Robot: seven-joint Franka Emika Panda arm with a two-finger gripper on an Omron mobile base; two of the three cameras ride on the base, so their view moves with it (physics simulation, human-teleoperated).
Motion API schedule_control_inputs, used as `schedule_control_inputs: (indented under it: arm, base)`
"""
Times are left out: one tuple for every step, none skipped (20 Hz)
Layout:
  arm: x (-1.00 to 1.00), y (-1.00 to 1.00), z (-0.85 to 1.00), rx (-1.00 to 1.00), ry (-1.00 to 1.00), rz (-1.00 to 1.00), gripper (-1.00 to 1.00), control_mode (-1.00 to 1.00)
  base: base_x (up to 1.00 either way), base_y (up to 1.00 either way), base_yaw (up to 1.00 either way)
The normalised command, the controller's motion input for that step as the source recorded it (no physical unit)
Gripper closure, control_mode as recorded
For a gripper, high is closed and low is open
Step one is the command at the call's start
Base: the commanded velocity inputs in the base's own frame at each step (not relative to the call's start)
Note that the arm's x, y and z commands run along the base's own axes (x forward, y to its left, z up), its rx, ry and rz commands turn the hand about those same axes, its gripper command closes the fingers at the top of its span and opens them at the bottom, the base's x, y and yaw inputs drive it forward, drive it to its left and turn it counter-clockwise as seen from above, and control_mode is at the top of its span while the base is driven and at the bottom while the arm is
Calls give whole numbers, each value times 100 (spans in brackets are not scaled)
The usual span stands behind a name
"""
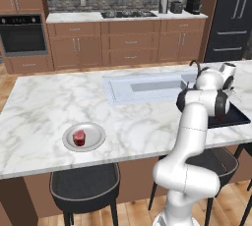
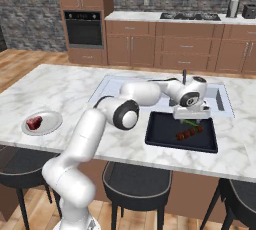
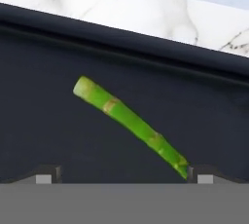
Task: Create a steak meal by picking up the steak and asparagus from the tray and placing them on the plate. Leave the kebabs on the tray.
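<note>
Red steak [image 1: 78, 137] already on plate [image 1: 96, 141], left on bench. Asparagus [image 3: 130, 124] remains on tray [image 2: 165, 133] beside kebabs [image 2: 189, 133]. Gripper [image 2: 191, 119] poised just above stalk, fingers [image 3: 48, 173] apart. Half done.

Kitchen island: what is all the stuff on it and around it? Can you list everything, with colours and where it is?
steak: one, red, on the plate
plate: one, light grey, on the counter's left part
asparagus: one, green, lying on the tray under the gripper
kebabs: one skewer, dark reddish-brown, on the tray
tray: one, black, on the counter in front of the sink
sink: one, pale, set in the counter
counter: one, white marble
stools: dark, under the counter's front edge
oven: one, black, in the brown cabinets behind
gripper: one, open, low over the asparagus
</note>
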Motion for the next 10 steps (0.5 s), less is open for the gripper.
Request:
schedule_control_inputs:
  arm:
    - [16, -21, -24, 0, 0, 0, -100, -100]
    - [14, -20, -22, 0, 0, 1, -100, -100]
    - [14, -19, -22, 0, 0, 1, -100, -100]
    - [12, -17, -22, 0, 0, 1, -100, -100]
    - [11, -16, -21, 0, 0, 1, -100, -100]
    - [9, -13, -16, 0, 0, 2, -100, -100]
    - [6, -9, -12, 0, 0, 3, -100, -100]
    - [3, -5, -11, 0, 0, 3, -100, -100]
    - [3, -3, -8, 0, 0, 3, -100, -100]
    - [2, -3, -2, 0, 0, 3, -100, -100]
  base:
    - [0, 0, 0]
    - [0, 0, 0]
    - [0, 0, 0]
    - [0, 0, 0]
    - [0, 0, 0]
    - [0, 0, 0]
    - [0, 0, 0]
    - [0, 0, 0]
    - [0, 0, 0]
    - [0, 0, 0]
